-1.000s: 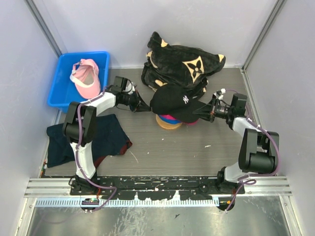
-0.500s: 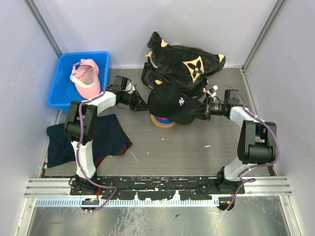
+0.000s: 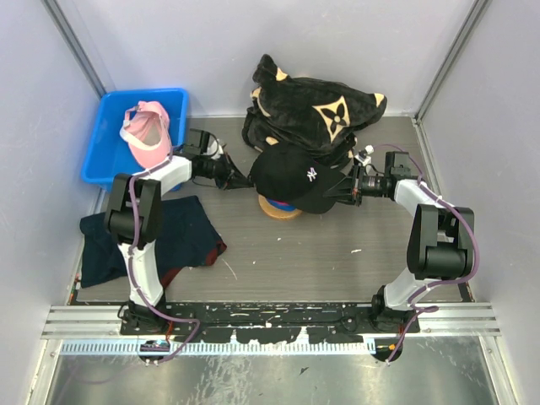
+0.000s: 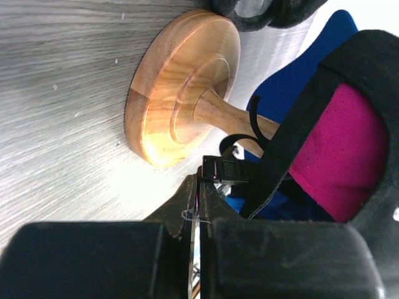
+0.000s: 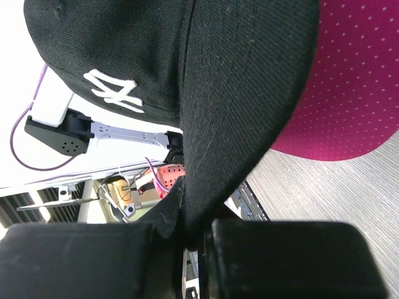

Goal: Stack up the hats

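Note:
The black hat (image 3: pixel 295 173) with a white logo sits over the wooden stand (image 3: pixel 283 211), held from both sides. My left gripper (image 3: pixel 239 179) is shut on its back strap (image 4: pixel 268 156), just beside the stand's round base (image 4: pixel 184 81). My right gripper (image 3: pixel 340 192) is shut on its brim (image 5: pixel 243 106). Under the black hat lie a blue hat (image 4: pixel 324 75) and a magenta hat (image 4: pixel 340 149), the magenta brim (image 5: pixel 355 93) also showing in the right wrist view. A light pink hat (image 3: pixel 148 126) lies in the blue bin (image 3: pixel 101 160).
A big black plush bundle (image 3: pixel 316 110) with tan flower marks lies right behind the stand. A flat dark navy cloth (image 3: pixel 181 236) lies at front left, under my left arm. Grey walls close in both sides and the back.
The black hat has moved left and down over the stand, carried by both grippers. My right arm followed leftward and my left arm drew back a little.

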You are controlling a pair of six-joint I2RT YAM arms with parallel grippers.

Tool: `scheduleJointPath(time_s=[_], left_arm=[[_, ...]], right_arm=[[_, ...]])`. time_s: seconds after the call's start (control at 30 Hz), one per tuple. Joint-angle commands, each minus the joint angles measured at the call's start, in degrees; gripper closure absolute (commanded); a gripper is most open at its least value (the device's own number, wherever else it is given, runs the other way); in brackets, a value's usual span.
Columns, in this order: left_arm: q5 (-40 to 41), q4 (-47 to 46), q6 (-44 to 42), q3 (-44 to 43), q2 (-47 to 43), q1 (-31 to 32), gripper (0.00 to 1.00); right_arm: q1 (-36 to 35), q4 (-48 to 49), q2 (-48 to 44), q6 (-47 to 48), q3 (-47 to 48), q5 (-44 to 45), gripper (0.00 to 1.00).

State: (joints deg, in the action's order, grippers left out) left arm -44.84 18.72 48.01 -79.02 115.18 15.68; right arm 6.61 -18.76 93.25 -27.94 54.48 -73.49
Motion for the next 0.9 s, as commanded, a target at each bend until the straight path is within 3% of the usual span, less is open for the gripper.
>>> scheduleJointPath(time_s=[0.0,0.23,0.87], left_arm=[[0.8,1.9,-0.7,3.3,-4.6,-3.9,0.89],[-4.1,-5.0,5.2,7.4,-10.2,-5.9,0.68],[-4.8,-10.9,10.9,0.6,-5.5,-1.2,0.55]], right_arm=[[1.0,-2.9,0.6,0.7,1.1,8.5,0.99],[0.8,-3.5,1.0,0.8,1.2,8.7,0.99],[0.6,-4.2,-0.3,1.2,1.4,8.6,0.99]])
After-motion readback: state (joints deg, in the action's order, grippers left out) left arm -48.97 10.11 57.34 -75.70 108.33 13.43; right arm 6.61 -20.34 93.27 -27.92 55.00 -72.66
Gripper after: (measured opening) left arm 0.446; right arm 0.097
